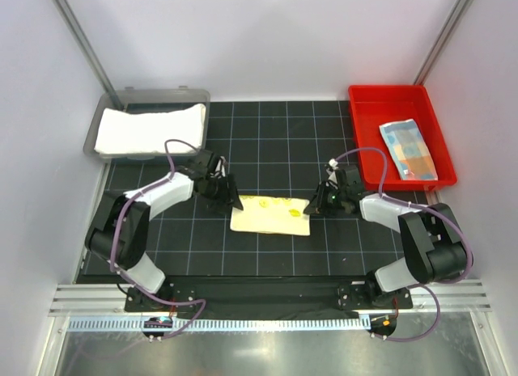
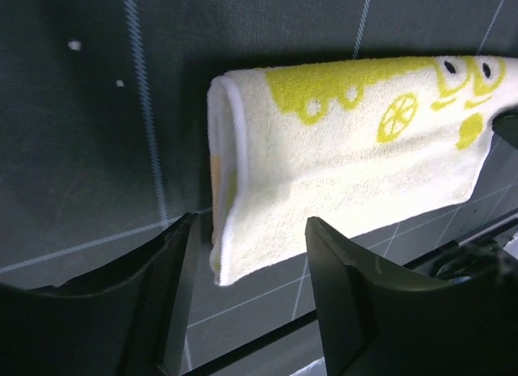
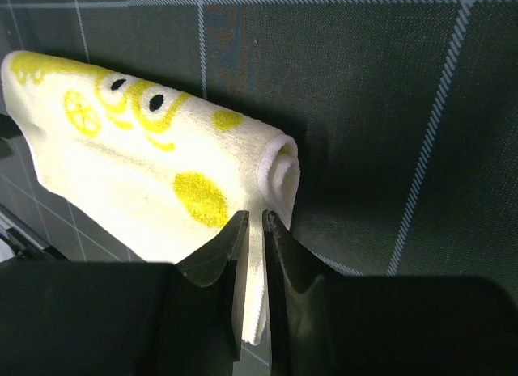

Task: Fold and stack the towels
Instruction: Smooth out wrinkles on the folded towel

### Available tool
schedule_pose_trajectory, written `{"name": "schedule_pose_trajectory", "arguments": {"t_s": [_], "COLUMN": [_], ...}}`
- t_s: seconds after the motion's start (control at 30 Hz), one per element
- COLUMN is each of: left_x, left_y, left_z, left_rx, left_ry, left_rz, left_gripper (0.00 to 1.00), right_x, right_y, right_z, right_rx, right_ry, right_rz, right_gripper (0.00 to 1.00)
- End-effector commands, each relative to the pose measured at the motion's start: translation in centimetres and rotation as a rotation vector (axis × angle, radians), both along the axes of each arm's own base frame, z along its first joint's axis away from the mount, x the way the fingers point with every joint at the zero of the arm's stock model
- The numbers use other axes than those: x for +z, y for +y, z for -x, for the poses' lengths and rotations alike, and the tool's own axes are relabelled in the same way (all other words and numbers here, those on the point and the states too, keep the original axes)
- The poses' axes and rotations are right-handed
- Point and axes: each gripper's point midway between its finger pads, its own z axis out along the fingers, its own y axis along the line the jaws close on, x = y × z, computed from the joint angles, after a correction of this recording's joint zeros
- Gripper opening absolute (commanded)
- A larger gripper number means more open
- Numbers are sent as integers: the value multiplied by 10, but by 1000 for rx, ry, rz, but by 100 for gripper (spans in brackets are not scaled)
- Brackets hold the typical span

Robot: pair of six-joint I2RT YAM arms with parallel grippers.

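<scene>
The pale yellow patterned towel [image 1: 271,214] lies folded on the black mat between my two grippers. My left gripper [image 1: 229,200] is open at its left end. In the left wrist view the towel [image 2: 348,149] has its near corner between the spread fingers [image 2: 174,263], and the gripper [image 2: 251,255] does not pinch it. My right gripper [image 1: 317,204] is at the right end. In the right wrist view it [image 3: 255,222] is shut on the edge of the towel [image 3: 146,166]. The white towel [image 1: 150,127] lies in the grey bin. The light-blue towel [image 1: 409,148] lies in the red tray. The rust-brown towel is out of view.
The grey bin [image 1: 93,133] stands at the back left and the red tray [image 1: 364,101] at the back right. White walls close in both sides and the back. A metal rail [image 1: 267,295] runs along the near edge.
</scene>
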Motion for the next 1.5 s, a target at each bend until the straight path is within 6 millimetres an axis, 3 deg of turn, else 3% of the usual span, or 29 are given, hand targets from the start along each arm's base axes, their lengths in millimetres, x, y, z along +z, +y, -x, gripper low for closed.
{"name": "schedule_pose_trajectory", "arguments": {"t_s": [0.0,0.07,0.13,0.23,0.3,0.4,0.53,0.7,0.83,1.0,1.17,1.23,1.3,1.37,1.47], "left_x": [36,36,42,29,9,-8,-25,-40,-49,-31,-3,4,11,22,36], "left_y": [18,25,18,3,5,9,-1,-15,-13,-20,-24,-26,-28,-32,-35], "left_z": [-26,-29,-34,-29,-22,-17,-5,11,20,14,2,7,7,10,14], "left_rx": [75,117,117,63,67,72,54,86,105,126,146,135,141,145,137], "left_ry": [-141,-159,-180,-152,-109,-88,-57,-15,19,-27,-69,-42,-32,-27,-42], "left_rz": [-20,-8,61,124,98,73,69,109,103,159,186,187,202,241,285], "left_gripper": [61,68,69,69,70,70,70,65,59,52,26,13,12,24,34], "right_x": [4,-1,-5,-4,-3,0,2,2,6,6,5,7,8,10,11], "right_y": [-8,-9,-11,-11,-10,-11,-10,-7,-6,-7,-6,-6,-5,-5,-5], "right_z": [-10,-9,-10,-11,-10,-9,-8,-8,-8,-8,-8,-8,-9,-9,-9], "right_rx": [27,21,17,21,27,28,30,31,33,29,29,31,32,32,32], "right_ry": [-67,-55,-44,-50,-52,-62,-73,-73,-79,-81,-75,-79,-82,-89,-90], "right_rz": [61,74,87,82,80,83,76,55,46,49,45,42,40,40,39], "right_gripper": [20,20,20,20,21,22,23,23,24,24,24,24,24,24,25]}}
